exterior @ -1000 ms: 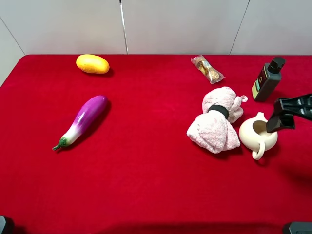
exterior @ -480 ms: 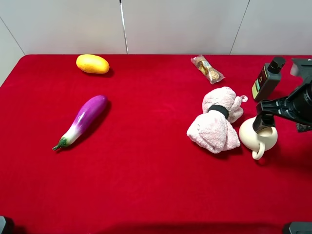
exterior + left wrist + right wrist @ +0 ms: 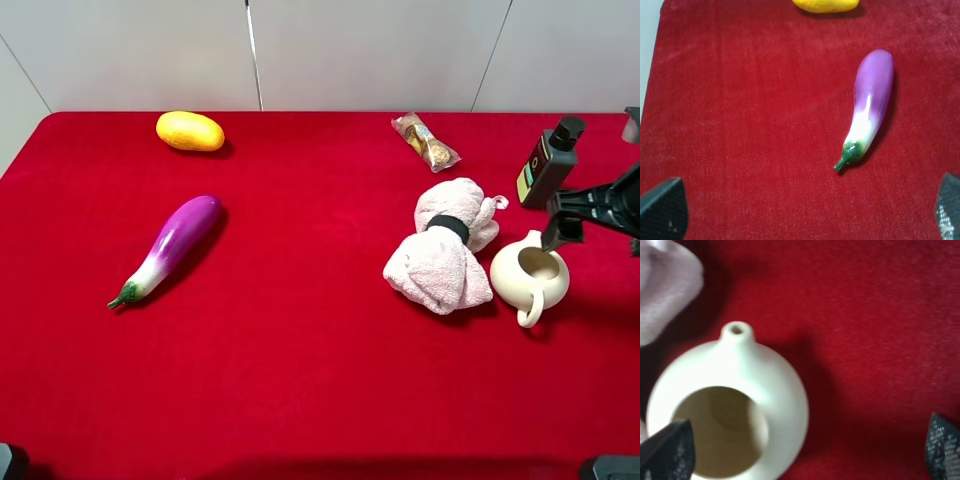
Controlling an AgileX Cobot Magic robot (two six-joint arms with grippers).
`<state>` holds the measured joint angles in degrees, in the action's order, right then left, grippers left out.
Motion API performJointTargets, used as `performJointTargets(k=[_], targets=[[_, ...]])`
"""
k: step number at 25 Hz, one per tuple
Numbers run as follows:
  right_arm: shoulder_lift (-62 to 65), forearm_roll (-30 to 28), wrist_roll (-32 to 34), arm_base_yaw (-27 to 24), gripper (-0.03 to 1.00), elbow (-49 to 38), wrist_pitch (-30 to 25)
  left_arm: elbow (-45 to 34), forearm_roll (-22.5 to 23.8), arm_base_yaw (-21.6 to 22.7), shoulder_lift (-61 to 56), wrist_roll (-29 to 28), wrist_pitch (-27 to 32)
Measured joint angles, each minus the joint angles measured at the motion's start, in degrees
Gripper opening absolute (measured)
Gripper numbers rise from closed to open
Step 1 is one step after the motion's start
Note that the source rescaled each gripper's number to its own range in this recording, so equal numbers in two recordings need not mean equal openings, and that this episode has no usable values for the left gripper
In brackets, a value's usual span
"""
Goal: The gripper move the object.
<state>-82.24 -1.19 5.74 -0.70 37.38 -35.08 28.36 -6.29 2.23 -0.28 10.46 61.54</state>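
Note:
The cream-white pitcher (image 3: 530, 279) stands upright on the red tablecloth at the right, its looped handle toward the front and its spout toward the back. It touches or nearly touches the pink rolled towel (image 3: 446, 250) on its left. My right gripper (image 3: 560, 231) hangs just above the pitcher's back right rim. In the right wrist view the pitcher (image 3: 735, 415) fills the lower left, and my right gripper (image 3: 802, 455) is open with its fingertips (image 3: 667, 450) wide apart and nothing between them. My left gripper (image 3: 805, 215) is open and empty above the cloth.
A purple eggplant (image 3: 170, 248) lies at the left, also in the left wrist view (image 3: 867, 105). A yellow fruit (image 3: 190, 131) sits at the back left. A dark bottle (image 3: 548, 163) stands behind the pitcher. A snack packet (image 3: 425, 140) lies at the back.
My right gripper was over the pitcher's mouth half a second ago, then moved down and back to the right. The pitcher has stayed in place.

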Motion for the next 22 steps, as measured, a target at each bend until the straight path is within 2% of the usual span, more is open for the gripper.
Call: performJointTargets(k=[11,22], targets=[[-3.7,0.2,-0.9,0.0,1.00,0.0,0.2,0.0,0.0,0.0,0.0,0.0,0.0],[-12.8,0.2,-1.1,-0.1,1.00,0.1,3.9,0.0,0.0,0.0,0.0,0.0,0.0]])
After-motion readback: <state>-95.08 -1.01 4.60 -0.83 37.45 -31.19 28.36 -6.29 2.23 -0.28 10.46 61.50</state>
